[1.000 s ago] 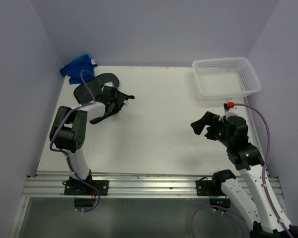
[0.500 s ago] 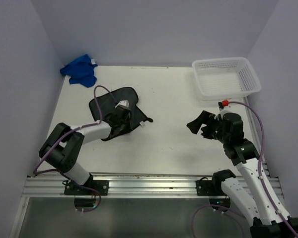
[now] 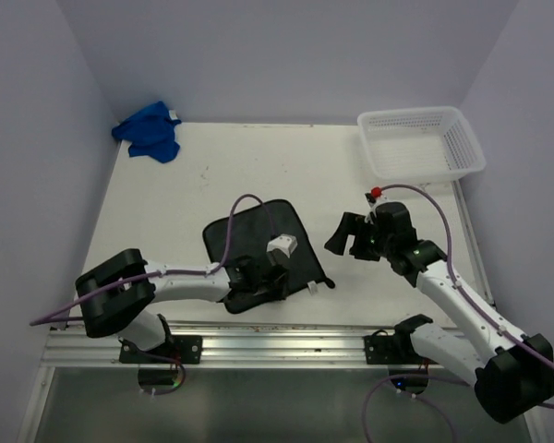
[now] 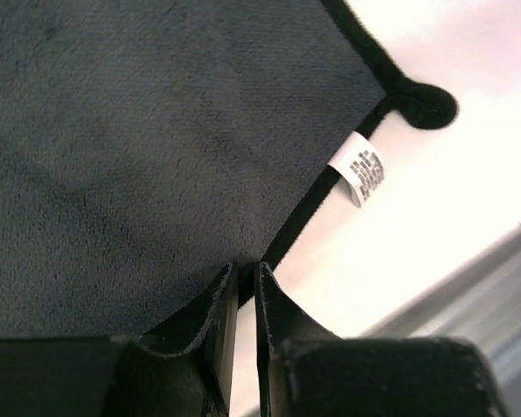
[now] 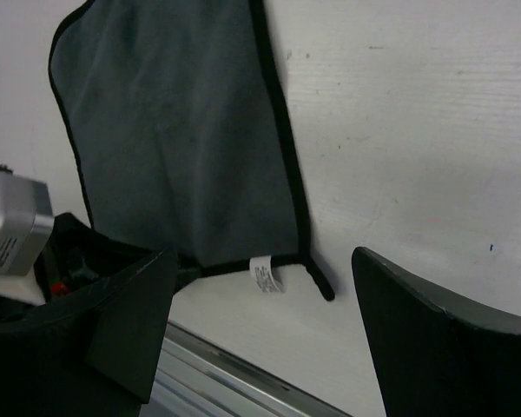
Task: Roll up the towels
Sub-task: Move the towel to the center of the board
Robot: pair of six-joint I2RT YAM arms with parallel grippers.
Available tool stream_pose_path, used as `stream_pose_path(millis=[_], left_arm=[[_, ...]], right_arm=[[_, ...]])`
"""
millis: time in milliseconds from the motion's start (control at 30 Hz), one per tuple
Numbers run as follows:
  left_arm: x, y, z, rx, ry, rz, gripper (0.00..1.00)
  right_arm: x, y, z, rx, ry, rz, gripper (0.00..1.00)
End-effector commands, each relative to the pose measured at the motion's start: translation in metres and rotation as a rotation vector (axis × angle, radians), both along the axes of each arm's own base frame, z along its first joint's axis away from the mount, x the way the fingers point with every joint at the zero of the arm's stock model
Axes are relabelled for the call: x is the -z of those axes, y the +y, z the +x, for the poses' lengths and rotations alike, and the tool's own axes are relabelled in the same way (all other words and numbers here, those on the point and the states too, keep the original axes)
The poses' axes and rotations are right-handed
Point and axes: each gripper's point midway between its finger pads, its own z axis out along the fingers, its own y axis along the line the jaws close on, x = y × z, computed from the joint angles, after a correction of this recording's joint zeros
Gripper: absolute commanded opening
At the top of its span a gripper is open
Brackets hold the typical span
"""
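The dark towel (image 3: 258, 238) lies spread flat near the table's front edge, left of centre. My left gripper (image 3: 263, 286) is shut on its near hem; in the left wrist view the jaws (image 4: 243, 271) pinch the black hem of the towel (image 4: 156, 130), with its white label (image 4: 358, 169) to the right. My right gripper (image 3: 343, 242) is open and empty, just right of the towel. The right wrist view shows the towel (image 5: 174, 130) ahead between the spread fingers (image 5: 434, 347). The bright blue towel (image 3: 148, 132) lies bunched in the far left corner.
A white mesh basket (image 3: 420, 143) stands at the far right corner. The metal rail (image 3: 258, 343) runs along the table's front edge, close to the dark towel's near hem. Walls close in the left, back and right sides.
My left gripper has dragged the dark towel from the back left to the front centre, and it now lies flatter. My right gripper has moved left toward the towel.
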Motion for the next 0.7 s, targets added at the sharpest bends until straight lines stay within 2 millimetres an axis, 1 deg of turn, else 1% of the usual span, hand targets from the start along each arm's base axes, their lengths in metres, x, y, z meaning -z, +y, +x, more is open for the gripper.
stream_pose_path(millis=[0, 33, 100, 133, 167, 200, 233, 267, 300, 367, 400, 433, 467, 500, 533, 567, 600, 633, 667], left_arm=[[-0.027, -0.026, -0.024, 0.041, -0.05, -0.085, 0.17], [-0.031, -0.033, -0.039, 0.08, -0.046, -0.105, 0.18], [-0.034, -0.039, -0.052, 0.11, -0.046, -0.13, 0.18], [-0.032, -0.04, -0.067, 0.141, -0.039, -0.135, 0.19], [-0.033, -0.041, -0.072, 0.15, -0.039, -0.137, 0.21], [-0.032, -0.038, -0.074, 0.146, -0.056, -0.124, 0.27], [-0.039, -0.038, -0.08, 0.159, -0.074, -0.135, 0.3], [-0.044, -0.036, -0.081, 0.152, -0.093, -0.137, 0.34], [-0.057, -0.03, -0.077, 0.126, -0.127, -0.156, 0.44], [-0.076, -0.023, -0.069, 0.088, -0.177, -0.184, 0.53], [-0.095, -0.015, -0.059, 0.042, -0.228, -0.203, 0.62], [-0.103, -0.01, -0.053, 0.032, -0.252, -0.201, 0.66], [-0.108, -0.007, -0.048, 0.023, -0.262, -0.198, 0.68], [-0.115, 0.003, -0.031, -0.021, -0.266, -0.196, 0.7], [-0.114, 0.01, -0.02, -0.04, -0.267, -0.179, 0.72], [-0.112, 0.018, -0.01, -0.065, -0.26, -0.163, 0.72], [-0.114, 0.029, 0.013, -0.123, -0.247, -0.17, 0.72], [-0.115, 0.036, 0.025, -0.136, -0.257, -0.162, 0.73], [-0.115, 0.043, 0.034, -0.163, -0.262, -0.153, 0.73]], right_arm=[[0.016, 0.007, -0.001, -0.004, 0.013, -0.028, 0.85], [0.028, 0.007, -0.007, 0.0, 0.042, -0.036, 0.85], [0.038, 0.003, -0.01, 0.017, 0.061, -0.052, 0.85], [0.042, 0.001, -0.01, 0.024, 0.061, -0.057, 0.85], [0.049, -0.001, -0.012, 0.028, 0.074, -0.068, 0.85], [0.051, -0.003, -0.012, 0.035, 0.077, -0.076, 0.85], [0.051, -0.002, -0.011, 0.037, 0.073, -0.075, 0.85], [0.054, -0.002, -0.01, 0.035, 0.08, -0.084, 0.85], [0.048, -0.001, -0.004, 0.037, 0.06, -0.085, 0.85], [0.047, 0.001, 0.004, 0.04, 0.064, -0.094, 0.84], [0.046, 0.003, 0.008, 0.036, 0.063, -0.096, 0.83], [0.034, 0.008, 0.018, 0.031, 0.032, -0.087, 0.82], [0.029, 0.011, 0.024, 0.03, 0.021, -0.082, 0.81], [0.032, 0.014, 0.03, 0.027, 0.033, -0.089, 0.81], [0.018, 0.02, 0.044, 0.022, -0.007, -0.077, 0.79], [0.017, 0.023, 0.051, 0.019, -0.011, -0.082, 0.77], [0.023, 0.026, 0.058, 0.018, 0.009, -0.097, 0.75], [0.011, 0.031, 0.072, 0.013, -0.018, -0.094, 0.71], [0.009, 0.035, 0.078, 0.005, -0.019, -0.097, 0.69]])
